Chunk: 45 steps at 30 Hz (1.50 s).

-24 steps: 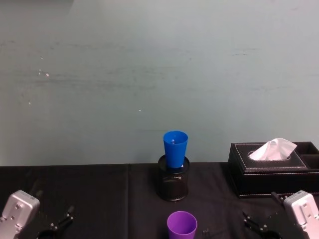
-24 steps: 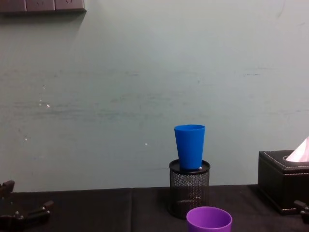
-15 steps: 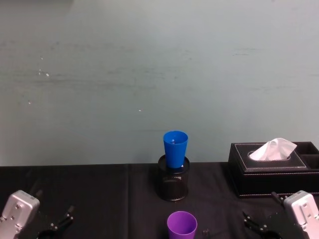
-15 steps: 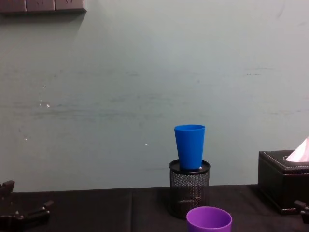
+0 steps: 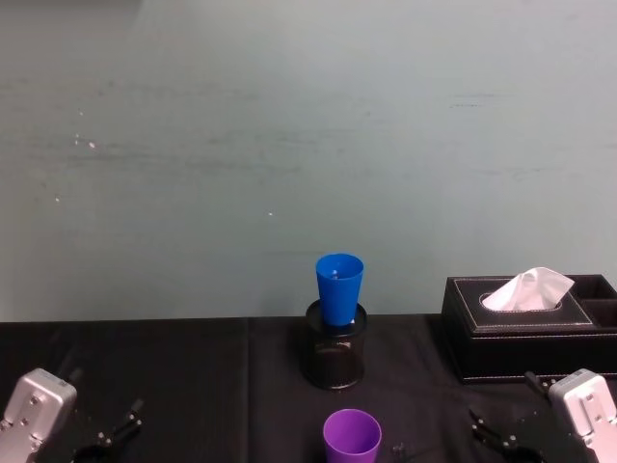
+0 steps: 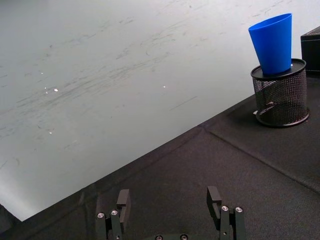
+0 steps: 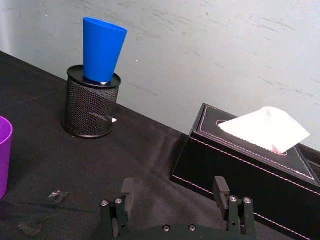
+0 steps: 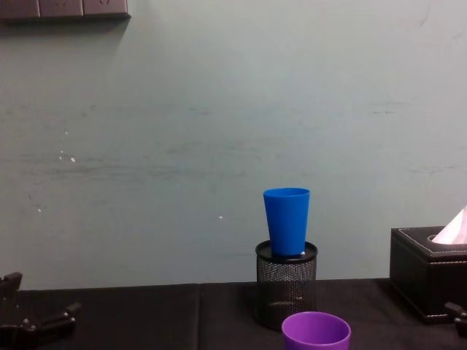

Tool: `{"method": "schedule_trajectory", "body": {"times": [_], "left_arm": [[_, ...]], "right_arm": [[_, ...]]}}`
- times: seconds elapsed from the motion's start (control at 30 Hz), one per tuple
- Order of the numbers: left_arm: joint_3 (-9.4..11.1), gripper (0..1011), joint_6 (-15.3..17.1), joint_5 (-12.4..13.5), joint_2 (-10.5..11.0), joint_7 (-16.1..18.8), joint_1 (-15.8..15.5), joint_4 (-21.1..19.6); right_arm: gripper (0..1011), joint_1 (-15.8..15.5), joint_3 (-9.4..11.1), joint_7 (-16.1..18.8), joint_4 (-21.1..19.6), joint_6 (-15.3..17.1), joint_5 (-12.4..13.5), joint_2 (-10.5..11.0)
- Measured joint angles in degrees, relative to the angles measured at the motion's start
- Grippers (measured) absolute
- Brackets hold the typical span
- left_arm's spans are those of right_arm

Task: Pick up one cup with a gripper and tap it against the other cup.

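The purple cup (image 5: 351, 434) stands upright on the black table near its front edge, also seen low in the chest view (image 8: 316, 332). Behind it the blue cup (image 5: 339, 287) sits upright on the flat top of an upturned black wire-mesh pen holder (image 5: 335, 357). My left gripper (image 6: 168, 200) rests low at the front left (image 5: 104, 426), open and holding nothing. My right gripper (image 7: 173, 192) rests low at the front right (image 5: 503, 424), open and holding nothing, to the right of the purple cup (image 7: 4, 155). Both grippers are well apart from the cups.
A black tissue box (image 5: 525, 328) with a white tissue sticking out stands at the right, just behind my right gripper. A pale green wall closes off the back of the table. Black cloth (image 6: 200, 165) lies bare on the left side.
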Motion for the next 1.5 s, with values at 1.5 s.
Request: {"method": "schedule_trajectory", "body": {"times": [1.5], "left_arm": [[0.0,1000,0.0,0.0,0.0,0.0,0.0,0.0]], "right_arm": [[1003,-0.1,0.2,0.0,0.0,-0.1,0.0,-0.1]]}}
